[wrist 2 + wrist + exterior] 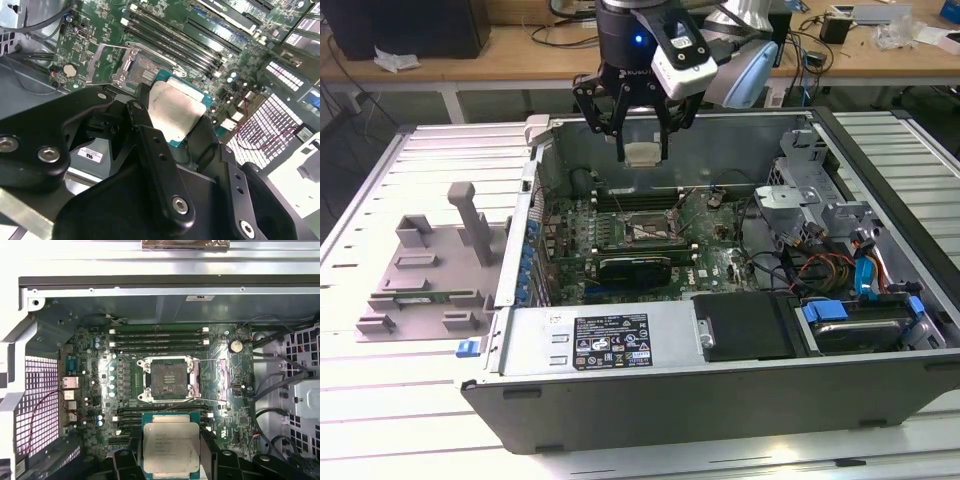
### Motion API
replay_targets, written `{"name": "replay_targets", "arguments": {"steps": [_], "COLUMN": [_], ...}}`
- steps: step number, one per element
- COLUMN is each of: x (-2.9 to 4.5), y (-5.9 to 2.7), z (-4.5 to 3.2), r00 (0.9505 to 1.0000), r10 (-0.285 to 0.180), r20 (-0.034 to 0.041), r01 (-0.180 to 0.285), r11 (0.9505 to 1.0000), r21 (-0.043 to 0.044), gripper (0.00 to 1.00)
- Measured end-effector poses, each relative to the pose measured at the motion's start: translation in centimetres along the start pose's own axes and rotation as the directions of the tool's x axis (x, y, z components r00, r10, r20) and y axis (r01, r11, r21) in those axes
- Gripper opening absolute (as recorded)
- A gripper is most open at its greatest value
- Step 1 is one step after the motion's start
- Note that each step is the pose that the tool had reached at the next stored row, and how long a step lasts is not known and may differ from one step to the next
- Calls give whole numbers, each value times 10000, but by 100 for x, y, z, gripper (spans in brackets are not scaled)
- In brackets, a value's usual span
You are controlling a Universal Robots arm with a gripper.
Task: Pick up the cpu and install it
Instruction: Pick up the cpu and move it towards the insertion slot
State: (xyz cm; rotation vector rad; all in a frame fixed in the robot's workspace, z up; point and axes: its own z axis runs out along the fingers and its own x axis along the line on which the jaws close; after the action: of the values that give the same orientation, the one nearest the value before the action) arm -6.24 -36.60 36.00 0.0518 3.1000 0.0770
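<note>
On a ribbed metal counter (390,410) lies an open case (720,400). The tool (642,145) pinches the cpu (171,447) by its edges, above the board (95,390), apart from the open socket (170,380). Risk (my judgement): a tilted or shifted cpu could damage the socket when lowered.

The socket (169,381) lay on the motherboard (235,405) inside the open case (720,400). Above the socket and apart from it, the cpu (171,447) sat pinched in the gripper (642,152). The tray (445,245) stood outside the case, off to the socket's side on the exterior view's left.
</note>
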Motion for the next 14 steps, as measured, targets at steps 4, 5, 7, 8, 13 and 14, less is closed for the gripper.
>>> {"name": "replay_targets", "arguments": {"steps": [4,5,7,8,13,14], "x": [-84,-97,-143,-166,-237,-236], "y": [13,14,16,16,28,45], "z": [107,121,171,197,299,342], "r00": [10000,10000,9999,9999,9998,9998], "r10": [2,3,5,6,10,8], "r20": [-60,-73,-107,-122,-183,-183], "r01": [-2,-3,-5,-6,-11,-9], "r11": [10000,10000,10000,10000,10000,10000], "r21": [-2,-2,-4,-5,-18,-36], "gripper": [54,54,54,54,54,54]}}
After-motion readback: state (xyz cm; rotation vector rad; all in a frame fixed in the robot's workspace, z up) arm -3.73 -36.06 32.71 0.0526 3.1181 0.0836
